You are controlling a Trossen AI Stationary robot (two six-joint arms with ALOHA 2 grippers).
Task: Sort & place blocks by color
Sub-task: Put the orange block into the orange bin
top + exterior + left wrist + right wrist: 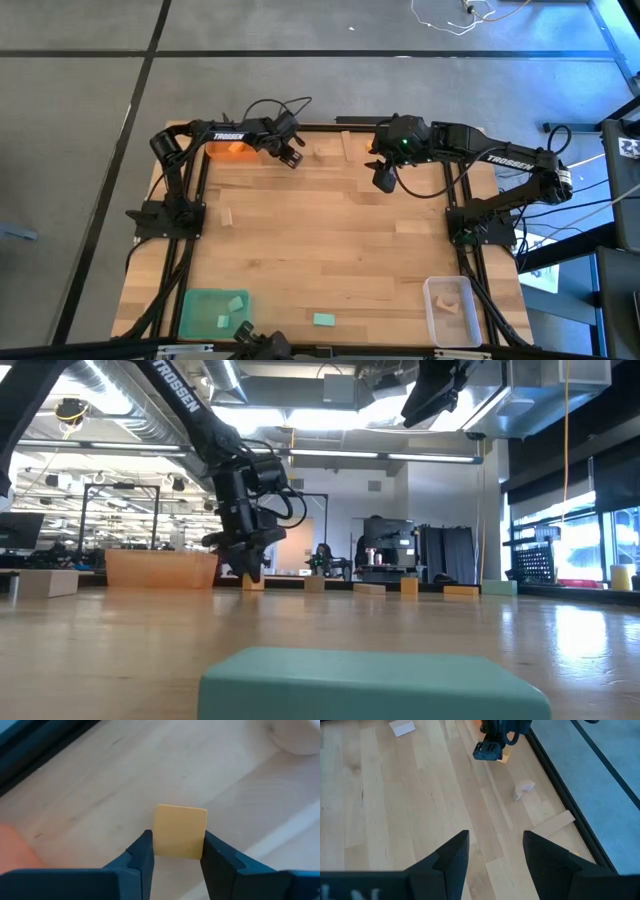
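Note:
My left gripper (291,157) is low near the table's far edge, just right of the orange tray (232,150), shut on a small tan block (180,827). The right wrist view shows that block (506,755) beside the left gripper too. My right gripper (385,180) hangs open above the far-right part of the table, holding nothing (495,855). A teal block (323,320) lies flat near the near edge, and a pale wood block (228,216) lies left of centre. Teal blocks lie in the green tray (190,310), and a wood block lies in the clear tray (432,310). My left gripper pinches the tan block between its two fingers (142,855), one on each of two opposite side faces (159,847). The fingers come from above, slanting down. In the low view the block's lower end (256,582) is at table level; whether it rests there I cannot tell.
Pale wood pieces lie along the far edge: a small one (524,790) and a long flat one (555,825). Another wood block (402,727) lies farther in. The dark frame rail runs behind the far edge. The table's middle is bare wood.

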